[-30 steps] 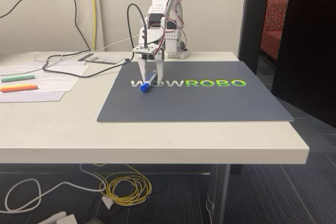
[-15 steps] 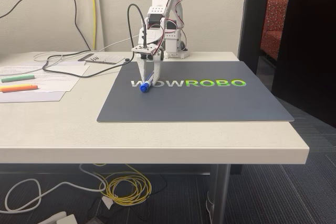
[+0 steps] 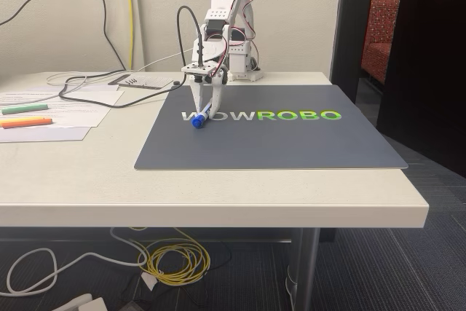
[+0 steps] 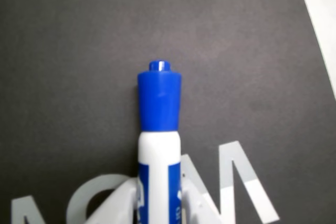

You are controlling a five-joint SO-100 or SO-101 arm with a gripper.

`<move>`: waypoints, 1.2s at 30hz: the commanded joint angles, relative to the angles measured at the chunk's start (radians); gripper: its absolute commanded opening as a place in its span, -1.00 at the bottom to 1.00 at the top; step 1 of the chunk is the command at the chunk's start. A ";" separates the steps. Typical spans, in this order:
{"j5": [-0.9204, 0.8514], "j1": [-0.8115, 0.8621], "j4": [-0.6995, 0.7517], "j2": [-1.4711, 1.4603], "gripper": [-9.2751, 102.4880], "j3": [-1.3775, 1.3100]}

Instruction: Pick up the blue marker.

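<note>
The arm (image 3: 226,27) stands at the far edge of the tabletop (image 3: 218,187) and reaches down over a dark mat (image 3: 291,140) printed with lettering. In the fixed view the tool (image 3: 204,111) points downward with its two fingers drawn in against the marker (image 3: 199,117), which sits between them at the left end of the lettering. The blue cap projects forward below the fingertips, close to the mat; whether it touches the mat cannot be determined. In the wrist view the marker (image 4: 159,145) runs up from the bottom edge, white barrel with blue label below, blue cap above, over the mat (image 4: 79,51). White finger parts (image 4: 113,205) flank the barrel on both sides at the bottom edge and appear pressed to it. A strip of tabletop (image 4: 323,19) shows at the upper right corner of that view. On the left of the tabletop in the fixed view lie papers (image 3: 65,107), with a green highlighter (image 3: 24,108) and an orange highlighter (image 3: 25,122) side by side, well apart from the tool. A black cable (image 3: 95,96) runs across the papers.
</note>
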 commanded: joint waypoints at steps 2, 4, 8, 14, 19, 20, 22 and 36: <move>0.031 -0.011 -0.002 0.040 -0.76 0.005; 0.060 -0.018 0.012 0.061 -0.76 0.005; 0.112 -0.038 0.087 0.137 -0.76 0.005; 0.210 -0.080 0.232 0.273 -0.76 0.005; 0.313 -0.114 0.305 0.379 -0.76 0.005; 0.341 -0.120 0.314 0.402 -0.76 0.005; 0.411 -0.137 0.331 0.454 -0.76 0.005; 1.108 -0.247 0.472 0.848 -0.76 -0.003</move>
